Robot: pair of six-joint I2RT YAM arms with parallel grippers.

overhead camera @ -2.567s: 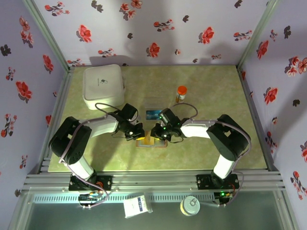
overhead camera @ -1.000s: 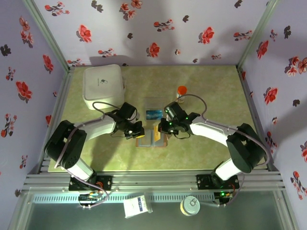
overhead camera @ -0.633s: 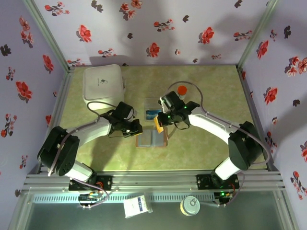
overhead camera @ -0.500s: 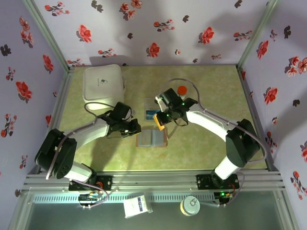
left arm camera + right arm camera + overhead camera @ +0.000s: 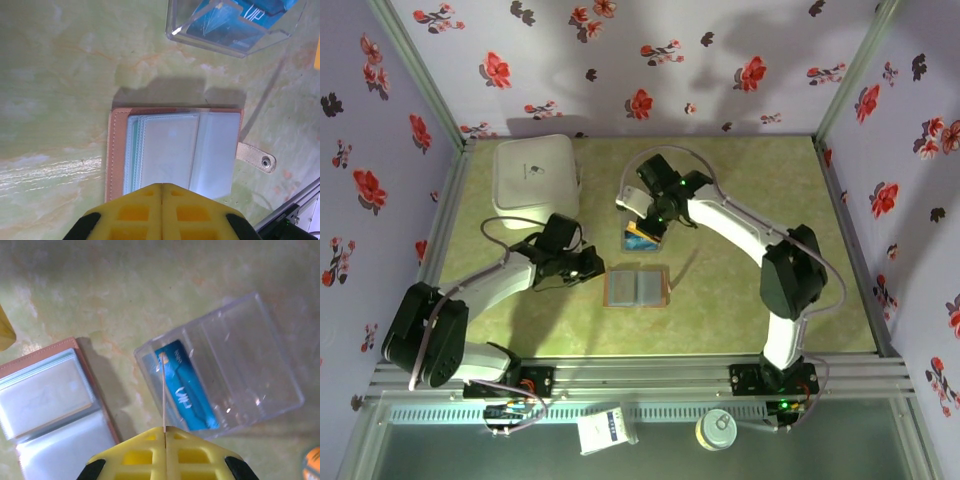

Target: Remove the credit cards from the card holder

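A clear plastic tray holds one blue credit card; the closed right gripper pinches a thin card edge-on above it. The open brown card holder lies on the green marbled worktop, near the closed, empty left gripper.

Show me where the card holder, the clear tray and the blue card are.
card holder (image 5: 170, 150), left wrist view, middle clear sleeve.
clear tray (image 5: 260, 367), right wrist view, bare right part.
blue card (image 5: 192, 397), right wrist view, printed face.
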